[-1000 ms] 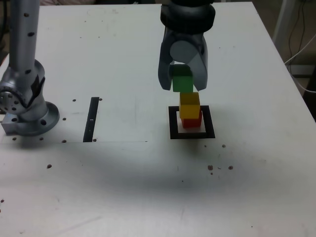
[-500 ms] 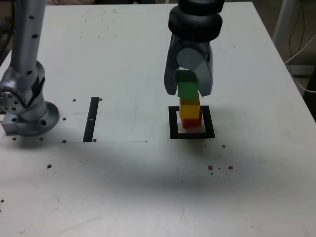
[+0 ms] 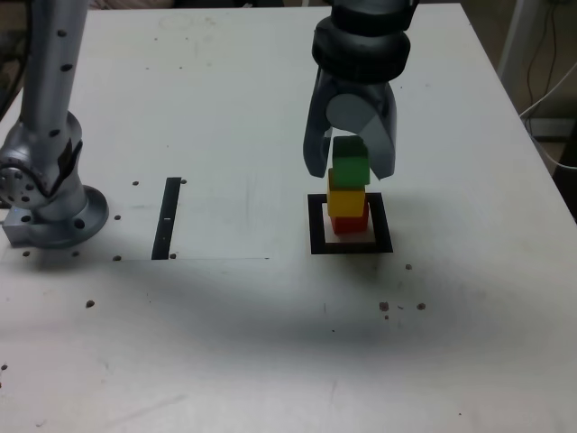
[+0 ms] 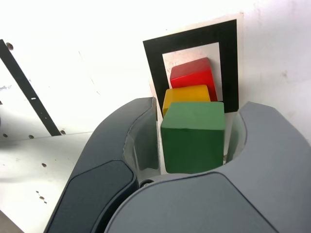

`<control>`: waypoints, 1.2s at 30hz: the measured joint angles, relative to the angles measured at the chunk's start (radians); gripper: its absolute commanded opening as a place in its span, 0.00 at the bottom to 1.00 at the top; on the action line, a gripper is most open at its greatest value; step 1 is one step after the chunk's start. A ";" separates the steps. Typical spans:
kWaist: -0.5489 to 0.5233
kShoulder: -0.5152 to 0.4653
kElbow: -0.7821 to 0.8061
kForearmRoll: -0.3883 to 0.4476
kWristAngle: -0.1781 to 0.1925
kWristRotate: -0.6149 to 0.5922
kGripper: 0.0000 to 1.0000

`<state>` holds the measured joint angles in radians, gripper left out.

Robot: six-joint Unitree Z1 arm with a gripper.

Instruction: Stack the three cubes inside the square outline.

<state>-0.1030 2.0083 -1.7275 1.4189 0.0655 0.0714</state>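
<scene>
As seen from the exterior view, stack: red cube (image 3: 352, 225) at the bottom, yellow cube (image 3: 347, 200) on it, green cube (image 3: 352, 165) on top, so all three are up
Square outline (image 3: 315, 226): flat on the white tabletop (image 3: 270, 343), with the red cube sitting on its pale centre
Stack alignment: a bit staggered, and the green one looks turned a little against the yellow
Gripper (image 3: 350, 173): hangs straight over the stack pointing down, with one grey finger on each side of the green cube
Black strip (image 3: 168, 217): lies well apart from the outline, toward the exterior view's left
Arm base (image 3: 52, 209): bolted down at the exterior view's far left, just beyond the strip

Once you switch to the wrist view, green cube (image 4: 193, 136): fills the middle, right between the two fingers (image 4: 112, 141)
Fingers' state: loosened, I'd say. A thin pale sliver shows along both sides of the green cube, so they aren't pinching it
Yellow cube (image 4: 187, 93): peeks out from under the green one
Red cube (image 4: 192, 76): peeks out from under the yellow, inside the black outline (image 4: 155, 68)
Thin strip (image 4: 26, 90): runs diagonally off to one side, clear of everything
</scene>
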 measured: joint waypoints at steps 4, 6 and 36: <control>0.000 0.000 0.005 0.008 0.012 0.000 0.99; 0.000 0.000 0.008 0.010 0.016 0.000 0.99; 0.052 -0.330 0.238 0.080 0.111 0.037 1.00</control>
<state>-0.0505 1.6783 -1.4898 1.4986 0.1764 0.1087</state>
